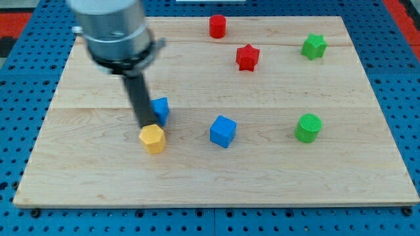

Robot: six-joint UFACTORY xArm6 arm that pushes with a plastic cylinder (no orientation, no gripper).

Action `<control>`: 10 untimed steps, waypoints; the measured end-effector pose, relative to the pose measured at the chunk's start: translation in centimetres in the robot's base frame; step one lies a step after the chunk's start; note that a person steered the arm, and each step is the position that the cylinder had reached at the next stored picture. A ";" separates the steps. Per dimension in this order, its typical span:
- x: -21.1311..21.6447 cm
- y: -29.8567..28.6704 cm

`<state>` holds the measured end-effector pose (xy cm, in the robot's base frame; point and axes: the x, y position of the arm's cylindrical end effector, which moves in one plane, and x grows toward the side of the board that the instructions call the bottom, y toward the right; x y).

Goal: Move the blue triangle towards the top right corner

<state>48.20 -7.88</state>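
Camera view shows the whole wooden tabletop point(216, 177), and the job looks barely begun. The blue triangle point(161, 108) sits in the left half of the board, a long way from the top right corner where it is meant to go. Nearly the whole trip is left, by my reckoning.

The tool here is just a straight dark rod, no jaws to part or close, so it clamps on nothing. My tip point(146, 126) is down near the board, right beside the blue triangle on its left and a touch lower in the view. The rod covers the triangle's left edge, so I can't say for sure whether they touch. Just under the tip sits the yellow hexagon block point(153, 139), seemingly touching it or close to it.

That's a fair spot for a push up and to the right, I'd judge.

Look at what stands along the way: the red star point(247, 57) and the red cylinder point(217, 26) up top, and the green star point(314, 46) close to the target corner. The blue cube point(223, 131) and the green cylinder point(308, 128) lie lower, off to the right, probably clear of a diagonal run.
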 end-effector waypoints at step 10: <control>-15.0 -2.2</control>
<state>33.18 -10.07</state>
